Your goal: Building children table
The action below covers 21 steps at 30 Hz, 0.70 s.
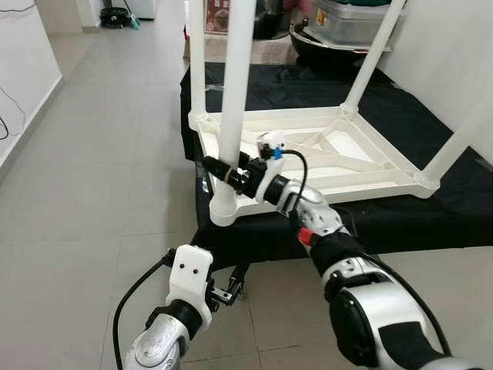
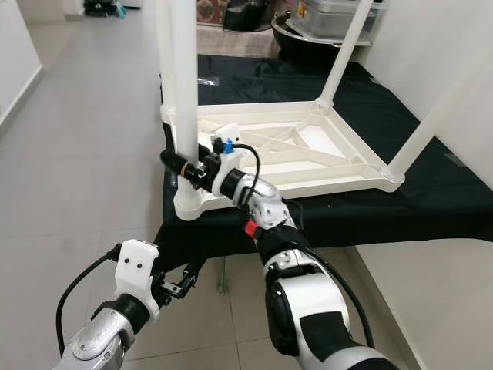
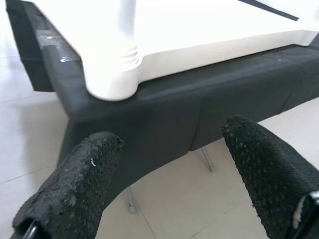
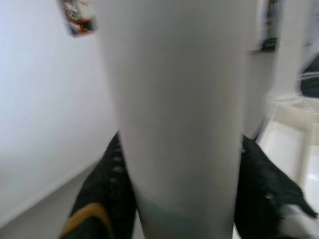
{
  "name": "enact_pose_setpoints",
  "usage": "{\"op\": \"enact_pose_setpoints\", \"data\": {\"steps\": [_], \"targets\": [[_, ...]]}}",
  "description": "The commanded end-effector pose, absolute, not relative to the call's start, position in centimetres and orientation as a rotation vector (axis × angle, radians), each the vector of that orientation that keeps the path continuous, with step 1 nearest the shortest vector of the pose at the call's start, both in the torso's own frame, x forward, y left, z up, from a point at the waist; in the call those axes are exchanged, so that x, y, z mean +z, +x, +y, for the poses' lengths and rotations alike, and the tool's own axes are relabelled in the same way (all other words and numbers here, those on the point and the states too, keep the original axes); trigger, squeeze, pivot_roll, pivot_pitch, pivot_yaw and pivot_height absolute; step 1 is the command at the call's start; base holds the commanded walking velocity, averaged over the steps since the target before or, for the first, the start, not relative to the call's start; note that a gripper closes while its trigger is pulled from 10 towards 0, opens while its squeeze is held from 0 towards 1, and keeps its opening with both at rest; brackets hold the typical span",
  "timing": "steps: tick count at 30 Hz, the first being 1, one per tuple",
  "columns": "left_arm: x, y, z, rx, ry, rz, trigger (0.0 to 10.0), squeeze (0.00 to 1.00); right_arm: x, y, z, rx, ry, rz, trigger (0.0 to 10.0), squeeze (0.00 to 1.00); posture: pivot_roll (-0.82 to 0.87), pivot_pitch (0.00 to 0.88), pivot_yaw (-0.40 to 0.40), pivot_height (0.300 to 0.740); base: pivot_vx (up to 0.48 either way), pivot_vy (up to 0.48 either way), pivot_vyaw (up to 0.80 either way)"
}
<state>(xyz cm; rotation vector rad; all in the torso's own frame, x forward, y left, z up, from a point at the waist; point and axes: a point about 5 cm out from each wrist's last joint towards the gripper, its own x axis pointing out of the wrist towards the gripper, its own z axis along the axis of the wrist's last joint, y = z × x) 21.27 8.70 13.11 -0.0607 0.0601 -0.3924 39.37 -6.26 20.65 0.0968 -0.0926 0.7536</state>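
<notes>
The upturned white plastic children's table [image 1: 323, 158] lies on a black-draped tabletop [image 1: 400, 116]. The right tool [image 1: 223, 171] clasps its near white tubular leg [image 1: 235, 92]. The left tool [image 1: 227, 293] hangs low, fingers [image 3: 75, 184] spread wide.

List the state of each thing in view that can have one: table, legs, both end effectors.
Children's table: upside down on the black-covered platform.
Near corner leg: upright, seated in its corner socket.
Other three legs: standing in their corners.
Right end effector: shut on the near corner leg, low on it.
Left end effector: open, holding nothing, low in front of the platform.
</notes>
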Motion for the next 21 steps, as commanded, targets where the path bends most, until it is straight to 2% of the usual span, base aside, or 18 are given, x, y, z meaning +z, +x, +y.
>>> {"op": "enact_pose_setpoints", "data": {"steps": [1,6,10,14,17,18,19,21], "targets": [[12.7,21.3,8.7,-0.391,-0.062,0.079,10.0,0.00,21.1,40.4,-8.4,0.518,0.075,-0.107,0.0,0.00,0.08,0.093,-0.106,0.740,0.000,0.000,0.00],[12.7,21.3,8.7,-0.391,-0.061,0.080,10.0,0.00,20.8,41.0,-10.6,0.270,0.087,-0.071,0.0,0.00,0.08,0.095,-0.107,0.740,0.000,0.000,0.00],[12.8,21.3,8.6,-0.393,-0.059,0.078,10.0,0.00,18.9,40.7,-15.0,-0.235,0.090,0.015,0.0,0.00,0.08,0.095,-0.106,0.740,0.000,0.000,0.00],[12.7,21.3,8.6,-0.394,-0.059,0.078,10.0,0.00,18.1,40.3,-15.4,-0.341,0.112,0.050,0.0,0.00,0.08,0.097,-0.103,0.740,0.000,0.000,0.00],[12.8,21.4,8.6,-0.395,-0.058,0.078,10.0,0.00,18.0,39.9,-14.1,-0.367,0.116,0.054,0.0,0.00,0.08,0.096,-0.106,0.740,0.000,0.000,0.00],[12.8,21.4,8.6,-0.395,-0.058,0.077,10.0,0.00,18.2,40.0,-12.8,-0.307,0.146,0.039,2.2,0.00,0.08,0.098,-0.104,0.740,0.000,0.000,0.00],[12.8,21.4,8.6,-0.394,-0.058,0.077,10.0,0.00,18.5,40.0,-11.9,-0.264,0.167,0.026,2.2,0.00,0.08,0.097,-0.104,0.740,0.000,0.000,0.00],[12.8,21.4,8.6,-0.394,-0.058,0.077,10.0,0.00,18.5,40.0,-11.9,-0.264,0.167,0.026,2.2,0.00,0.08,0.097,-0.104,0.740,0.000,0.000,0.00]]}}
